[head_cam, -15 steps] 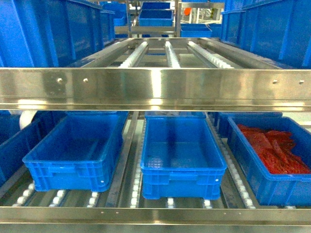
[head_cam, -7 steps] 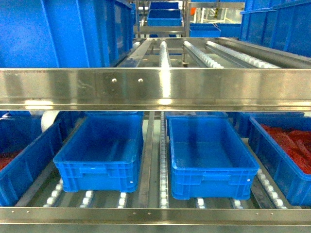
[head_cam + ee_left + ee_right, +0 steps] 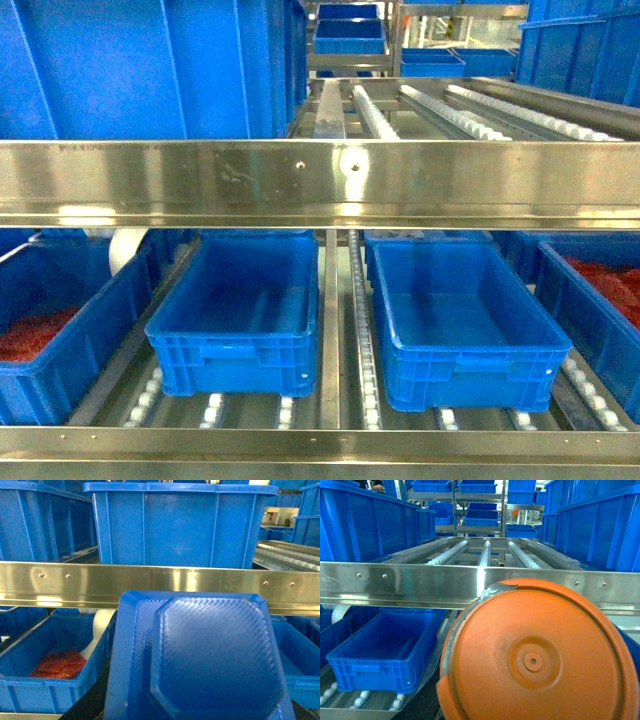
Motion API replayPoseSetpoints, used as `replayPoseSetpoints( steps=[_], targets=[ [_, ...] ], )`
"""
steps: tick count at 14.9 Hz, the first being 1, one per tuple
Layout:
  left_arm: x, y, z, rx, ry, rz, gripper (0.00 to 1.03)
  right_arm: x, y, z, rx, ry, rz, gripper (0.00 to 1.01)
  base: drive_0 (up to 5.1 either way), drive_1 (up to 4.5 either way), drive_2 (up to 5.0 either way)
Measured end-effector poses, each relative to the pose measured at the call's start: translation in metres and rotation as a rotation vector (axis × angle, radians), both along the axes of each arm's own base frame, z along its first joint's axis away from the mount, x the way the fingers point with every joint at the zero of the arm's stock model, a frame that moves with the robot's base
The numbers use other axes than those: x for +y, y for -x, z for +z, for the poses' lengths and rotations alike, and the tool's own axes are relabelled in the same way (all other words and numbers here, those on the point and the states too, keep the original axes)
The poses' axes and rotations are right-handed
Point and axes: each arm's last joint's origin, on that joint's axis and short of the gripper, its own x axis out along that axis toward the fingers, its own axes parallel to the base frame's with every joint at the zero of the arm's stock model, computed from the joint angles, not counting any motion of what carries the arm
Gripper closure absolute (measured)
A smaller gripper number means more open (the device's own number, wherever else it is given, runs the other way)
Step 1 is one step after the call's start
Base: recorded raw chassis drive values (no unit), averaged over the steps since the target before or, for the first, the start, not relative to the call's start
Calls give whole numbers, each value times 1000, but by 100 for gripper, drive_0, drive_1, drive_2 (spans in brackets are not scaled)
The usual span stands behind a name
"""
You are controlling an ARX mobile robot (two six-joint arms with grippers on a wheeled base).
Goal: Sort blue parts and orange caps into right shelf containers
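I can't see either set of jaws: a blue part [image 3: 200, 660] and an orange cap [image 3: 540, 655] fill the wrist views, grasp unknowable. Beyond the steel rail [image 3: 320, 185], two empty bins [image 3: 240, 310] [image 3: 455, 320] wait; tipping early risks spilling onto the rollers [image 3: 362, 330] between them.

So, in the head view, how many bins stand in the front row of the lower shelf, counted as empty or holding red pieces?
Empty bins: 2
Bins with red pieces: 2
Total: 4

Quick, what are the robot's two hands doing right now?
Left: cannot be told; a blue part fills its camera.
Right: cannot be told; an orange lid fills its camera.
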Motion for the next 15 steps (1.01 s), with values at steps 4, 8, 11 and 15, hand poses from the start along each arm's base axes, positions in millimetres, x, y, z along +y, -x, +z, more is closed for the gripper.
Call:
replayPoseSetpoints(
  steps=[4,8,11,15],
  targets=[
    [0,0,0,0,0,0,60,0,0,0,0,0,0,57,-375,181,181],
    [0,0,0,-5,0,0,60,0,0,0,-3,0,0,57,0,0,0],
    [0,0,0,-3,0,1,60,0,0,0,-3,0,-2,57,0,0,0],
    [0,0,0,-1,-1,1,60,0,0,0,0,0,-2,57,0,0,0]
  ],
)
